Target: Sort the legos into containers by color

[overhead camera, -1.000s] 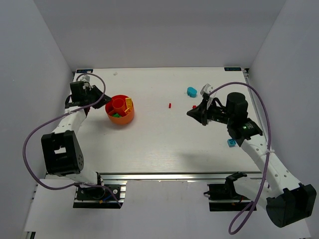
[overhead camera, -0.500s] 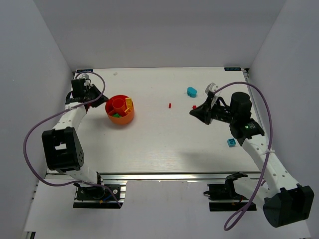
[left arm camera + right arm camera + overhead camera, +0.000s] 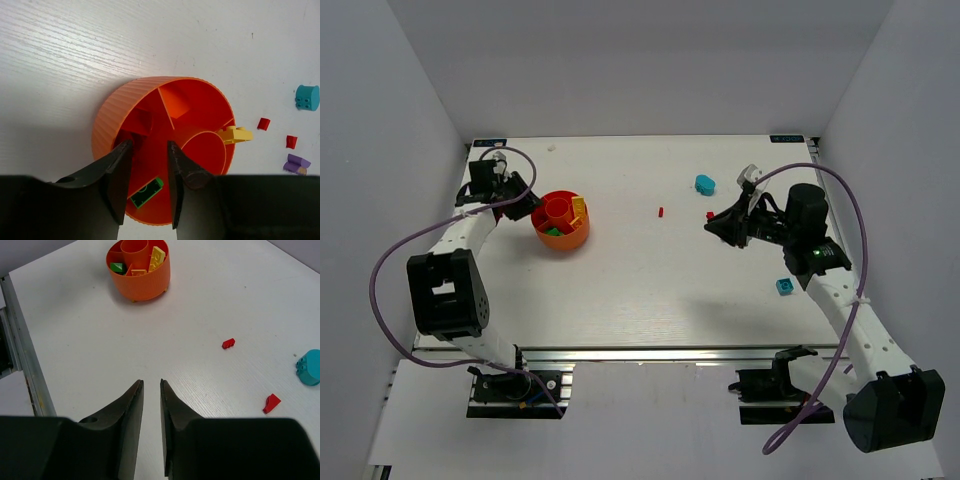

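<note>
The orange-red bowl (image 3: 560,222) stands at the left and holds a green brick (image 3: 146,192), with a yellow brick (image 3: 235,134) on its rim. My left gripper (image 3: 150,145) is open and empty, its jaws hanging over the bowl's near compartment; it also shows in the top view (image 3: 527,204). My right gripper (image 3: 717,228) hovers at the right over bare table, jaws slightly apart with nothing between them (image 3: 151,382). Two red legos (image 3: 661,212) (image 3: 709,215), a cyan one (image 3: 704,184) and a blue one (image 3: 785,287) lie on the table.
A purple and tan piece (image 3: 750,175) lies right of the middle, under the right gripper. White walls close in the table on three sides. A metal rail (image 3: 650,352) runs along the near edge. The right wrist view shows the bowl (image 3: 145,285) far ahead.
My right gripper has drifted a little to the right and back. My left wrist has shifted slightly to the right, its jaws staying at the bowl's left side.
</note>
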Controlling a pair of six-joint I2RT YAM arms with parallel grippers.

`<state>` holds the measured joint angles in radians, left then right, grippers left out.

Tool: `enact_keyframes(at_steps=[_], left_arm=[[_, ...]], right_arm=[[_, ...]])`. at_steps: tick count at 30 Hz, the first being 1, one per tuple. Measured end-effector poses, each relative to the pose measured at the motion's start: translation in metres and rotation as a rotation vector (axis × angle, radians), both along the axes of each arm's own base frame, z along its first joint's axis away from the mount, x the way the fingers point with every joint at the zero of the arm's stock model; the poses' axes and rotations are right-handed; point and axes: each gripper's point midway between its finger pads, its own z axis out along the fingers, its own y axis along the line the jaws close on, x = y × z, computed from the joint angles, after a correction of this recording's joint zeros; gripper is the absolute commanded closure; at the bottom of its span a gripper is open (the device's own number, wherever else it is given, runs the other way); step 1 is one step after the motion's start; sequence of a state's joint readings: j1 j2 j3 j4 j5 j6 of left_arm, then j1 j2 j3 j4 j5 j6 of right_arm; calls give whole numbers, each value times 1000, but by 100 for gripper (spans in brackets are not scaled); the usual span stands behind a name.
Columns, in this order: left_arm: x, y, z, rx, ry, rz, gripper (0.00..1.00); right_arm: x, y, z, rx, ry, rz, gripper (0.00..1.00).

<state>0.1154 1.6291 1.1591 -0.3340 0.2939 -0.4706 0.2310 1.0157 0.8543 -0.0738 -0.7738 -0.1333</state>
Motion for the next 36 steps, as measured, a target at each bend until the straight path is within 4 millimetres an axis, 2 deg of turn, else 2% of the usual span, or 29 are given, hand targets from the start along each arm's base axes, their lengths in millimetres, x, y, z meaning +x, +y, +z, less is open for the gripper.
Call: enact_keyframes(at_steps=[3, 7, 8, 9, 10, 12, 13, 15, 16, 18, 19, 21, 23, 26, 29, 32, 36], left_arm=[[0, -2, 2, -4, 3, -6, 55], [3, 0, 18, 3, -33, -2, 69], [3, 0, 26, 7, -52, 0, 80], [2, 0, 36, 13, -77, 0, 85], [0, 0, 48, 13, -106, -1, 89], [-4, -5, 84, 10, -207, -22, 92], [-7, -9, 103, 4, -260, -39, 92], [-17, -24, 140, -17, -371, -100, 81], [-22, -35, 156, -32, -418, -138, 77], [-31, -60, 175, -64, -474, -217, 68], [-35, -75, 178, -81, -484, -262, 66], [-39, -108, 174, -109, -470, -340, 64], [-44, -149, 157, -130, -418, -433, 62], [-47, -211, 124, -123, -313, -549, 61], [-45, -255, 88, -63, -223, -608, 55], [-37, -287, 54, 33, -155, -613, 53], [-14, -311, 20, 165, -119, -571, 49]], right_arm=[[2, -3, 0, 1, 1, -8, 74], [5, -7, -1, 2, 6, -21, 74], [6, -8, -2, 1, 8, -26, 74], [7, -9, -2, 1, 10, -31, 74], [9, -11, -3, 1, 12, -37, 74], [13, -14, -5, -2, 18, -55, 74], [16, -15, -7, -4, 24, -65, 74], [22, -19, -11, -8, 37, -93, 74], [26, -22, -14, -11, 49, -114, 64], [34, -26, -22, -16, 79, -152, 53], [39, -28, -27, -21, 97, -176, 41], [47, -33, -37, -30, 135, -219, 34], [55, -39, -46, -37, 166, -260, 32], [62, -47, -55, -46, 197, -312, 31], [67, -54, -58, -46, 213, -352, 32], [70, -61, -58, -44, 215, -379, 33], [71, -67, -54, -29, 220, -403, 32]])
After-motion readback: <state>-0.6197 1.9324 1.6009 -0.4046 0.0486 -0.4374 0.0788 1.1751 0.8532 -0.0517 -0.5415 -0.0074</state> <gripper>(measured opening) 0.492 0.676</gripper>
